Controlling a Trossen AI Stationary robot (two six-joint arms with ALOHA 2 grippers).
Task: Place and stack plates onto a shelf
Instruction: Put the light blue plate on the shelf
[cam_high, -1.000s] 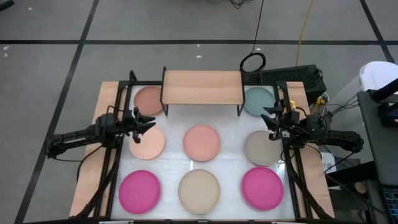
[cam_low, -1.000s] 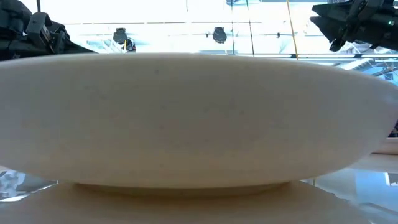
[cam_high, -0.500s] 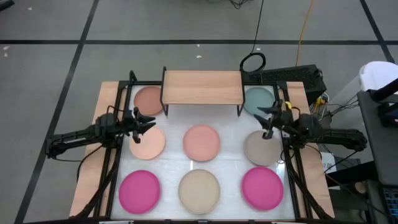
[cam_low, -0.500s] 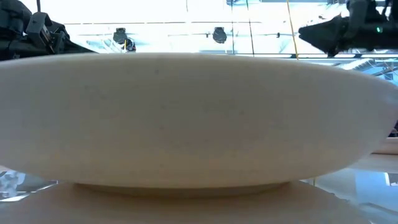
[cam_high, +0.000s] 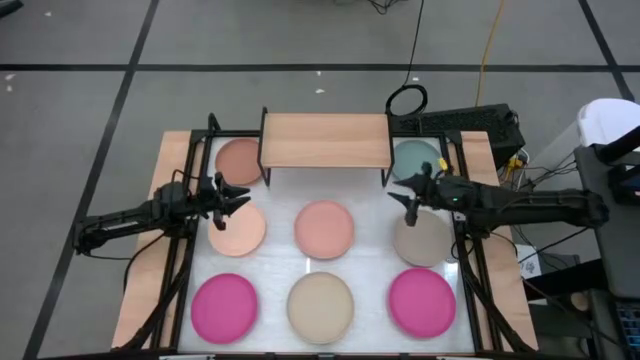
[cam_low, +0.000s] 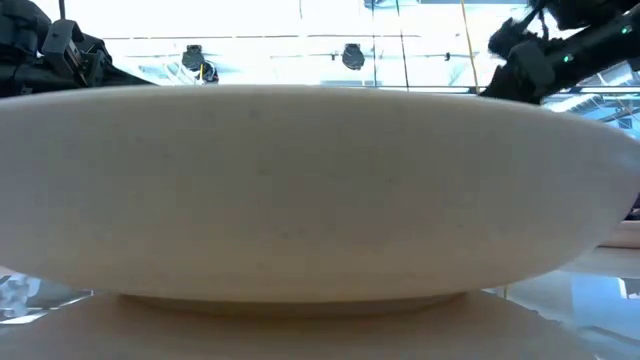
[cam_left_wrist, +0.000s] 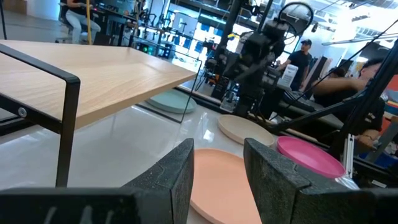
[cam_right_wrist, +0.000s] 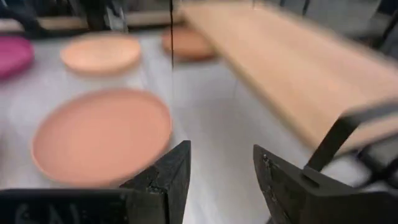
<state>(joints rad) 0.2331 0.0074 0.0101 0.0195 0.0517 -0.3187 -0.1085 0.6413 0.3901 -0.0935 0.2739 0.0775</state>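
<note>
Shelf (cam_high: 325, 139) stands at the middle of the bench's (cam_high: 480, 150) far edge, its wooden top bare. Eight plates lie flat on the bench: brownish-red plate (cam_high: 239, 160) and pale teal plate (cam_high: 416, 160) beside the shelf's two ends, the rest in rows nearer the front edge. Right gripper (cam_high: 408, 195) hangs above the bench between the teal plate and the taupe plate (cam_high: 422, 238), fingers (cam_right_wrist: 168, 177) apart, empty. Left gripper (cam_high: 236, 196) waits over the peach plate (cam_high: 238, 230) near the left edge, fingers (cam_left_wrist: 171, 177) apart, empty.
</note>
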